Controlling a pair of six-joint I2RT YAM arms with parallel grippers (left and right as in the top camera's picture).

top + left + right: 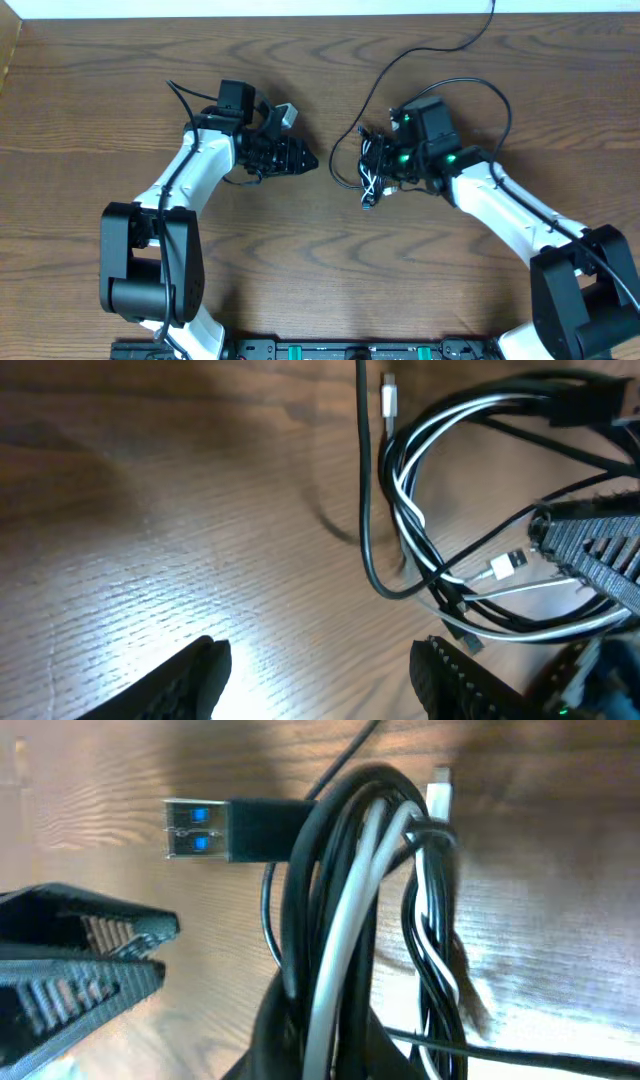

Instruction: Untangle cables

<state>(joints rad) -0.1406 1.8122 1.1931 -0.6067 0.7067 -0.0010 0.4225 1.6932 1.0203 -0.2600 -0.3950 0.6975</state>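
The cables (366,186) are a tangled bundle of thin black and white cords at the table's middle right. My right gripper (378,170) is shut on this bundle. In the right wrist view the black and white strands (340,900) run up from between my jaws (330,1055), with a blue-tongued USB plug (200,830) sticking out to the left. My left gripper (305,158) is open and empty just left of the bundle. In the left wrist view its fingers (320,680) are apart over bare wood, the cable loops (420,530) lie ahead to the right, and a white plug (508,565) shows among them.
One black cord (420,50) trails from the bundle to the table's far edge at the top right. The right gripper's ribbed finger (600,550) shows in the left wrist view. The left gripper's finger (80,960) shows in the right wrist view. The wooden table (300,290) is bare in front.
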